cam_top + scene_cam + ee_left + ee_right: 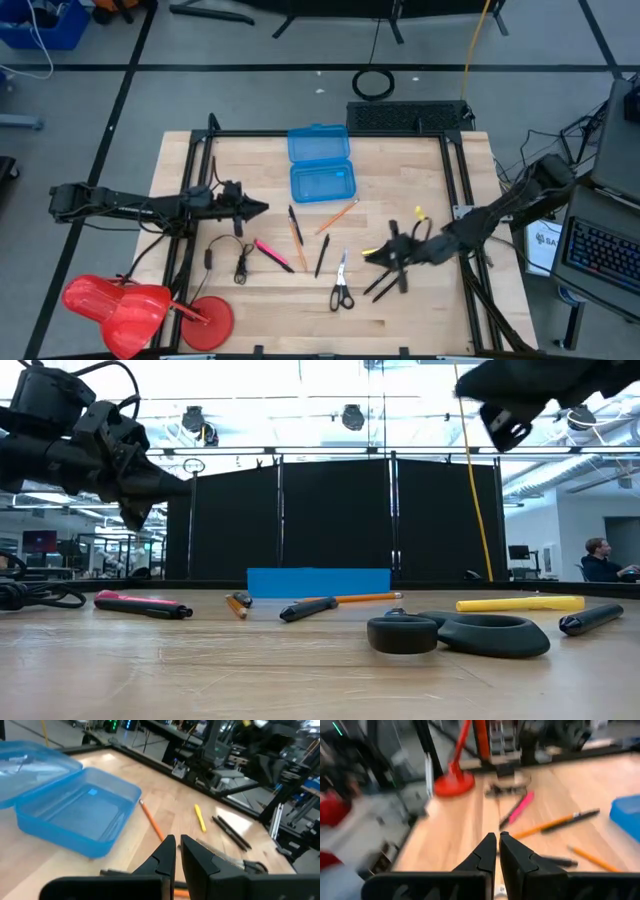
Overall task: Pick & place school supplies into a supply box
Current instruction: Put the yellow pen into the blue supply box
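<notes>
Since my right gripper hovers pressed together and empty above the slim yellow pen, well apart from the open bright blue plastic box, I'd spread the fingers before descending.

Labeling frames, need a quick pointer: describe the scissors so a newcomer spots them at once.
Start at the open blue supply box at the table's far middle, then drop toward the near edge past the scattered pens. The scissors lie there: the only steel blades with black loop handles, not another slim stick.

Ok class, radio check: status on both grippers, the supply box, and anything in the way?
Left gripper shut, empty, left of the scattered pens. Right gripper shut, empty, above table's right side. Supply box open, empty. Scissors, pens on table; path clear.
</notes>
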Motion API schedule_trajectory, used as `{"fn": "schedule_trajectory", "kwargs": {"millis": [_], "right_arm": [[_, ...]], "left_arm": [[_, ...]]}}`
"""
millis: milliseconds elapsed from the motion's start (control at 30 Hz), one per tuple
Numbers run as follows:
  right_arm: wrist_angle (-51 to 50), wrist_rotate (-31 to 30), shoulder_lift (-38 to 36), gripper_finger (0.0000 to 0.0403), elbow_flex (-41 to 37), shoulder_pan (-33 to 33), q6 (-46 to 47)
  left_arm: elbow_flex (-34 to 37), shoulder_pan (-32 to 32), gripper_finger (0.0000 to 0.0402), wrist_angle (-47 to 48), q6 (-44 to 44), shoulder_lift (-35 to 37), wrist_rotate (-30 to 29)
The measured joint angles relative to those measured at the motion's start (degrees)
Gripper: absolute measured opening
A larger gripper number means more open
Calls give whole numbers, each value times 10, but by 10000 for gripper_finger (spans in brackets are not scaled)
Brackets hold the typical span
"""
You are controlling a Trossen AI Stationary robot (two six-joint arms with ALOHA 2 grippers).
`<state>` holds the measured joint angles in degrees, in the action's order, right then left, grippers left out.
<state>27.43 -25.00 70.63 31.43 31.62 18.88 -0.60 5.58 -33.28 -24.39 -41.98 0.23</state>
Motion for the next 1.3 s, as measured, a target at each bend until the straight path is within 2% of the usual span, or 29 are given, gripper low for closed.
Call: {"fn": "schedule_trajectory", "kwargs": {"millis": [100, 233, 567, 700, 800, 1000, 1200, 1300], "right_arm": [[-58, 3, 57, 16, 65, 0, 4], [-142, 15, 98, 27, 123, 0, 4], [-404, 15, 95, 107, 172, -24, 115], [-519, 84, 97, 132, 173, -65, 141], [-539, 140, 97, 136, 173, -99, 142], [-544, 220, 102, 126, 173, -137, 86], [-594, 220, 115, 127, 173, -158, 45], [-587, 220, 126, 128, 173, -166, 28]], "left_arm": [[0, -5, 31, 7, -1, 0, -3], [0, -15, 31, 17, -1, 0, -3], [0, -20, 31, 18, 21, 0, -8], [0, -20, 31, 18, 32, 0, -8], [0, -20, 31, 18, 33, 0, -8], [0, -20, 31, 18, 46, 0, -8], [0, -20, 31, 18, 60, 0, -8], [0, -20, 31, 19, 61, 0, -8]]}}
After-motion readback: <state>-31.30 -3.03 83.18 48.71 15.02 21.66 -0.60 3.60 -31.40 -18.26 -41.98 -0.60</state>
